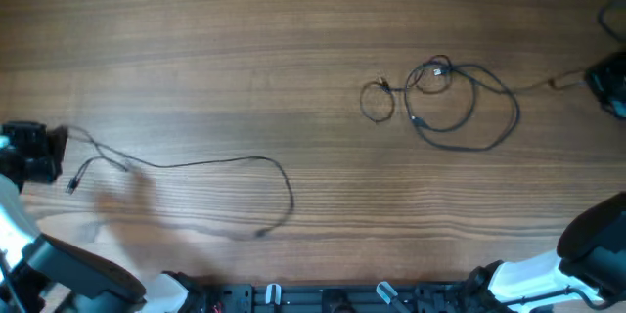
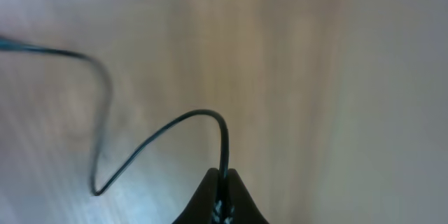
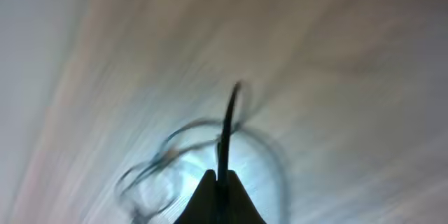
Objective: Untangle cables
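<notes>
A thin black cable (image 1: 210, 164) lies stretched out across the left half of the wooden table, curving down to a plug at the lower middle. My left gripper (image 1: 59, 142) at the far left edge is shut on it near one end; the left wrist view shows the cable (image 2: 210, 115) rising from the closed jaws (image 2: 222, 182). A tangle of looped cables (image 1: 445, 98) lies at the right centre. My right gripper (image 1: 599, 83) at the far right edge is shut on a thin cable (image 3: 227, 126) that leads from the tangle; the jaws (image 3: 220, 182) pinch it.
The wooden table (image 1: 245, 39) fills the view. The arm bases and a black rail (image 1: 323, 298) sit along the front edge. A small separate loop (image 1: 377, 100) lies left of the tangle.
</notes>
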Robot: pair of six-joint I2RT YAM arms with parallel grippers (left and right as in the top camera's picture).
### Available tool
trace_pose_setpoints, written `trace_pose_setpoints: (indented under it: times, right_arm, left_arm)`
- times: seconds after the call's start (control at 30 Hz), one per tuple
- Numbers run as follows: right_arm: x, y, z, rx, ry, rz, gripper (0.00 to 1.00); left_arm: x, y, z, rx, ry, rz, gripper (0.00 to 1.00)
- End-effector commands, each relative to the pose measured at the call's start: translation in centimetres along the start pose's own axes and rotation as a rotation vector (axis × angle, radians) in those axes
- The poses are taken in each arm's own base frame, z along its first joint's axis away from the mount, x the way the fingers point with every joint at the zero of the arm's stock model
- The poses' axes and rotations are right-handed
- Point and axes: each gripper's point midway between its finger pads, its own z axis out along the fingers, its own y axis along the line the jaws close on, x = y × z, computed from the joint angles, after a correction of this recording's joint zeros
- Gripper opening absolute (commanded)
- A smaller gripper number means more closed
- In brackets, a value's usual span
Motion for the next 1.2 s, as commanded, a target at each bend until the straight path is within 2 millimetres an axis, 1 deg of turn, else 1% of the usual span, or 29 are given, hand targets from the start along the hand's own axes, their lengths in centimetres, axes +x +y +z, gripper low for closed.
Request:
trace_pose_setpoints:
  times: [0.0, 0.03, 0.07, 0.1, 0.13, 0.17, 0.2, 0.23, 0.27, 0.33, 0.37, 0.47, 0.53, 0.6, 0.63, 0.67, 0.73, 0.8, 0.9, 1.03, 1.17]
  right_arm:
    - [5.9, 8.3, 2.1, -0.211, 0.164, -0.257, 0.06]
    - [8.8, 11.1, 2.9, -0.229, 0.213, -0.363, 0.09]
    - [10.1, 12.2, 3.4, -0.218, 0.225, -0.409, 0.17]
    - [11.1, 13.0, 3.8, -0.204, 0.228, -0.448, 0.36]
    - [12.4, 13.9, 4.6, -0.165, 0.223, -0.509, 0.68]
    - [13.4, 14.6, 5.0, -0.140, 0.219, -0.565, 0.90]
    - [14.6, 15.3, 5.4, -0.132, 0.226, -0.624, 1.00]
    - [16.4, 16.4, 5.5, -0.157, 0.252, -0.704, 1.00]
    - [17.9, 17.3, 5.5, -0.191, 0.277, -0.765, 1.00]
    - [20.6, 19.2, 5.1, -0.284, 0.319, -0.875, 1.00]
    - [21.6, 20.0, 4.8, -0.340, 0.334, -0.922, 1.00]
    - [24.5, 22.4, 2.8, -0.594, 0.395, -1.057, 1.00]
    - [26.5, 23.8, 0.2, -0.844, 0.423, -1.169, 1.00]
    - [28.1, 24.8, -2.2, -1.062, 0.420, -1.254, 1.00]
    - [28.7, 25.2, -2.9, -1.127, 0.409, -1.291, 1.00]
    - [29.2, 25.4, -3.2, -1.163, 0.395, -1.329, 1.00]
    - [30.2, 25.8, -3.3, -1.197, 0.377, -1.390, 1.00]
    - [31.6, 26.5, -3.3, -1.229, 0.379, -1.426, 1.00]
    - [35.2, 27.9, -3.6, -1.305, 0.395, -1.504, 1.00]
    - [39.5, 29.2, -4.8, -1.402, 0.404, -1.592, 1.00]
    - [42.9, 29.4, -5.6, -1.480, 0.418, -1.673, 0.99]
  left_arm:
    - [6.4, -8.4, 0.4, 0.372, 0.247, 0.297, 0.04]
    - [9.8, -11.1, 0.6, 0.475, 0.338, 0.414, 0.04]
    - [11.7, -12.2, 0.7, 0.520, 0.386, 0.476, 0.04]
    - [13.0, -12.8, 0.8, 0.544, 0.419, 0.511, 0.04]
    - [15.3, -13.6, 1.1, 0.568, 0.467, 0.570, 0.04]
    - [17.0, -14.1, 1.4, 0.582, 0.500, 0.620, 0.04]
    - [18.6, -14.5, 1.6, 0.595, 0.531, 0.660, 0.04]
    - [20.6, -14.9, 1.8, 0.613, 0.566, 0.713, 0.04]
    - [22.0, -15.1, 1.9, 0.627, 0.592, 0.751, 0.04]
    - [24.3, -15.6, 1.7, 0.655, 0.630, 0.809, 0.04]
    - [25.1, -16.0, 1.5, 0.669, 0.640, 0.831, 0.04]
    - [25.7, -16.9, 0.0, 0.719, 0.655, 0.852, 0.04]
    - [26.1, -17.7, -2.1, 0.802, 0.686, 0.870, 0.04]
    - [26.8, -18.3, -4.3, 0.888, 0.716, 0.903, 0.04]
    - [27.2, -18.6, -5.5, 0.935, 0.731, 0.926, 0.04]
    - [27.7, -18.8, -6.5, 0.969, 0.746, 0.944, 0.04]
    - [28.2, -18.9, -7.6, 0.995, 0.755, 0.964, 0.04]
    - [28.8, -19.0, -8.5, 1.012, 0.762, 0.981, 0.04]
    - [29.6, -19.2, -10.1, 1.038, 0.753, 1.019, 0.04]
    - [30.0, -19.3, -11.7, 1.054, 0.738, 1.038, 0.04]
    - [30.4, -19.3, -13.0, 1.072, 0.720, 1.064, 0.04]
